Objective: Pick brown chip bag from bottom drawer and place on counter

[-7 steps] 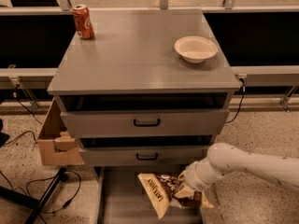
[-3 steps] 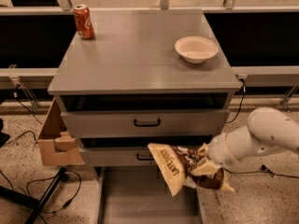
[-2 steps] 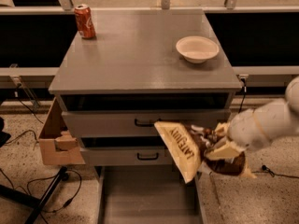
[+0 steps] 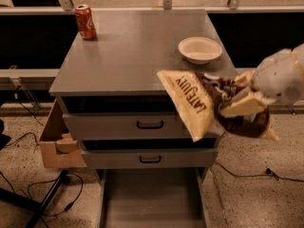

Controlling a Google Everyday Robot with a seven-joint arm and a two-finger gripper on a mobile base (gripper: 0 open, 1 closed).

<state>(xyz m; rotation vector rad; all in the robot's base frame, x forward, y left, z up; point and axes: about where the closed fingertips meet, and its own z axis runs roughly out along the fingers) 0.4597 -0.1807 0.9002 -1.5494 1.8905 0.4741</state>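
My gripper (image 4: 237, 101) is shut on the brown chip bag (image 4: 199, 101) and holds it in the air at the cabinet's front right corner, level with the counter (image 4: 128, 46) edge. The bag hangs tilted, its tan face with lettering turned toward the camera, its dark brown part under my fingers. The bottom drawer (image 4: 152, 198) stands pulled open below, its flat grey floor bare. My white arm (image 4: 280, 77) comes in from the right.
A red soda can (image 4: 85, 22) stands at the counter's back left. A white bowl (image 4: 200, 49) sits at the back right, just behind the bag. The two upper drawers (image 4: 142, 125) are shut. A cardboard box (image 4: 59, 141) sits left of the cabinet, with cables on the floor.
My gripper has lifted the chip bag out of the bottom drawer, up and to the right, from drawer height to counter height. The drawer floor is now bare.
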